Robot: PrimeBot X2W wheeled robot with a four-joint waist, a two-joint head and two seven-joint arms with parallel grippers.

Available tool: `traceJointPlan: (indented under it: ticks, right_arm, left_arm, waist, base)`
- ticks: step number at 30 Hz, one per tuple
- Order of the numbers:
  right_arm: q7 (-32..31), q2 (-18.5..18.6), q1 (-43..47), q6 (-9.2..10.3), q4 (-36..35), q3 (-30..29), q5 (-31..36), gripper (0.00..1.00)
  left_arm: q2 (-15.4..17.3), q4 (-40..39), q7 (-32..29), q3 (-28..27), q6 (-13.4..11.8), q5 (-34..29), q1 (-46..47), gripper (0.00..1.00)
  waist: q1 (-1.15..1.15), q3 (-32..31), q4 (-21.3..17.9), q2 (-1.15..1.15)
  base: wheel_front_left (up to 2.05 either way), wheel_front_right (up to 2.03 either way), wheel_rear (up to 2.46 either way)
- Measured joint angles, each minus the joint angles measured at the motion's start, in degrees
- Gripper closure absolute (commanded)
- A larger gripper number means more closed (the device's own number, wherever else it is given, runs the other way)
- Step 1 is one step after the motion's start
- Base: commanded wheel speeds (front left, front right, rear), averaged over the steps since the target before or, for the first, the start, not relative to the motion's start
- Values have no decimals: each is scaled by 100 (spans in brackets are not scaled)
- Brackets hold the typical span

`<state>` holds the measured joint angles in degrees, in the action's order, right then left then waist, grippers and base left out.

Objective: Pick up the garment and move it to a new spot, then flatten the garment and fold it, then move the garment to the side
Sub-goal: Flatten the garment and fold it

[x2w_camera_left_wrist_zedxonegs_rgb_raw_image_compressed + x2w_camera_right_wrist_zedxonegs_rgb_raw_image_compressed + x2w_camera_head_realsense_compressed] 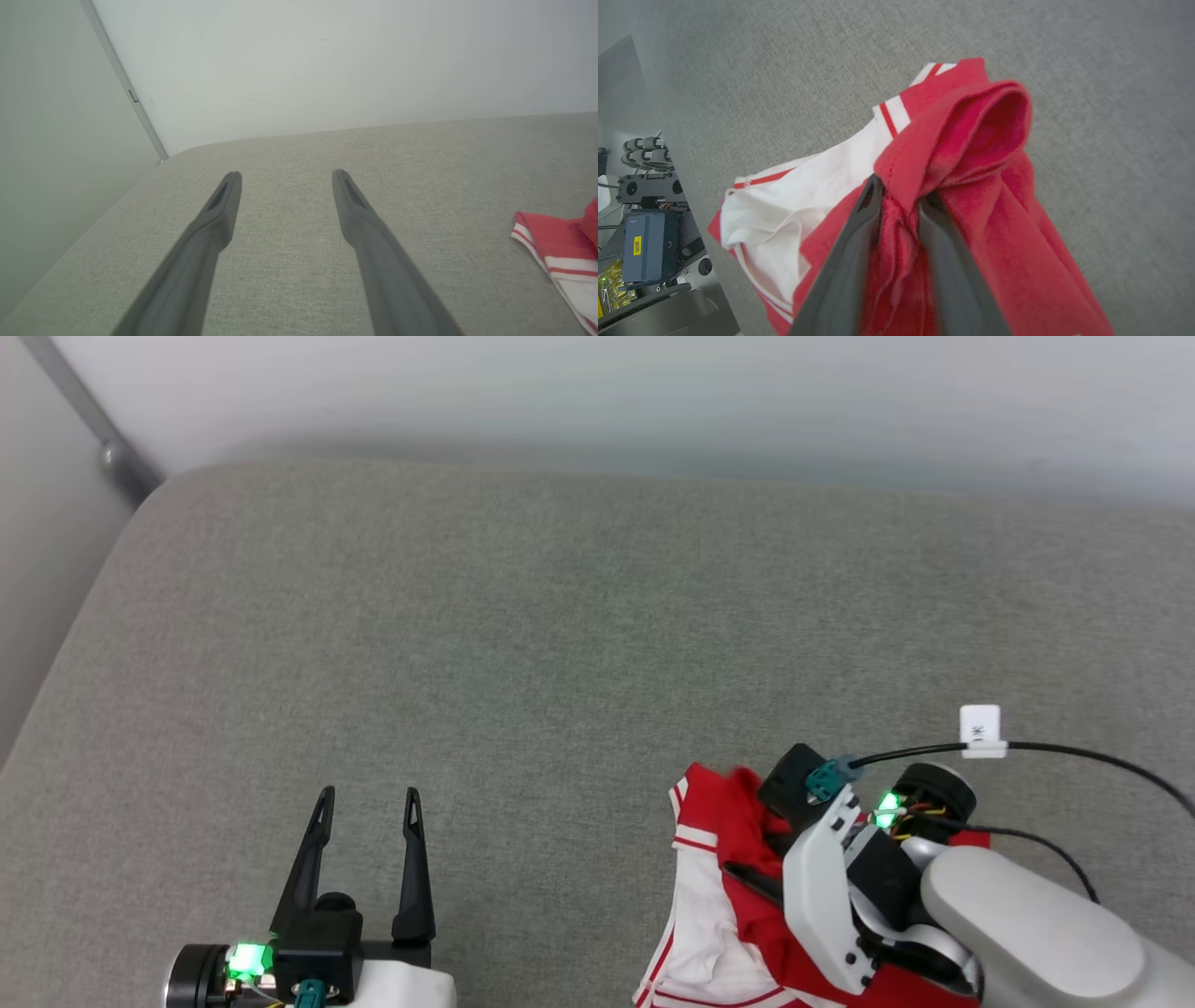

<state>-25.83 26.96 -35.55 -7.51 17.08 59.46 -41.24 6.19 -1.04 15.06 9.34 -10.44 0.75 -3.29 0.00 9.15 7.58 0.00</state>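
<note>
The garment (994,233) is a bunched heap of red cloth with a white, red-striped sleeve, and it lies right at the right fingers (847,242). A gathered ridge of red fabric runs between these two fingers. A red fold loops up and over their tips, and the white sleeve spreads away beside one finger. They stand narrowly apart, pinching that ridge of cloth.

From the head view the garment (719,821) sits under the pale right wrist, with its striped hem beyond the fingertips.

The left fingers (205,242) are spread wide with nothing between them, and the garment lies well off to their right. It rests on a grey fabric surface (560,663), which stretches ahead of both pairs of fingers to a pale wall (327,60).

A black cable (1074,751) with a white tag trails from the right wrist.
</note>
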Motion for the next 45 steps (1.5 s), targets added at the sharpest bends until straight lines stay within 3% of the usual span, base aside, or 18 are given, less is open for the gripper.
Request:
traceJointPlan:
  ticks: [5,8,14,20,26,27,35,45]
  right_arm:
    - [767,322,-80,0,-368,-57,21,0]
    - [1238,528,-65,0,-628,-437,167,0]
    - [2356,592,420,0,-653,-2031,858,0]
    - [3325,20,1254,0,-391,-3863,1998,0]
    - [3902,-766,2159,0,-439,-5188,2889,0]
    - [3986,-1044,2477,0,-576,-5512,3052,0]
    - [4077,-1967,3588,0,-1170,-6113,3284,0]
    - [4087,-2327,4411,0,-1629,-6207,3333,0]
  left_arm:
    - [13,49,1,-35,37,0,-149,0]
    - [15,32,1,-63,49,3,-240,0]
    - [16,1,1,-122,88,12,-353,0]
    - [15,-34,1,-208,119,34,-396,0]
    - [18,-67,1,-257,141,34,-501,0]
    - [15,-96,0,-268,147,34,-566,0]
    - [-8,-183,0,-305,201,52,-721,0]
    - [-96,-286,1,-352,324,100,-813,0]
  waist:
    - [0,-220,-150,0]
    - [0,-345,-274,0]
    - [0,-541,-527,0]
    - [-1,-680,-683,0]
    - [0,-823,-736,0]
    - [-1,-868,-746,0]
    - [-1,-977,-768,0]
    - [-1,-1024,-712,0]
  base:
    - [0,0,0]
    - [0,0,0]
    - [0,0,0]
    - [0,0,0]
    - [0,0,0]
    - [0,0,0]
    - [0,0,0]
    - [0,0,0]
